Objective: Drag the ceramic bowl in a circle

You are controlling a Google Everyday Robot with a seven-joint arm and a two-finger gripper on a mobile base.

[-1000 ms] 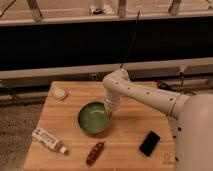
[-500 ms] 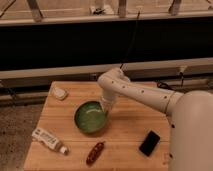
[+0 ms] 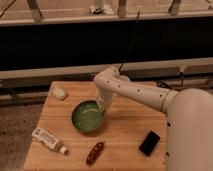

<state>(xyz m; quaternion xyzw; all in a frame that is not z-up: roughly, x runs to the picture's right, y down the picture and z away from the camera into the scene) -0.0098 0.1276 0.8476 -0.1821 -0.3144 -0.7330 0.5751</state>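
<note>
Gripper point(image 3: 103, 106) down at the right rim of the ceramic bowl point(image 3: 86, 119) on the bench point(image 3: 127, 122).
Where the gripper meets the rim is hard to make out, so whether it is apart or clamped cannot be told. The bowl sits mouth up, left of the bench's middle; being round, it has no long axis. A white tube point(image 3: 49, 140) lies below-left of the bowl and a dark phone point(image 3: 149, 143) below-right. The robot's white body point(image 3: 192, 130) is cut off at the right edge.

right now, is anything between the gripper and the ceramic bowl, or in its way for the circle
Nothing visible between them: the gripper is at the rim of the ceramic bowl. The white tube and brown object lie apart from it, nearer the front; a wide circle might reach them.
</note>
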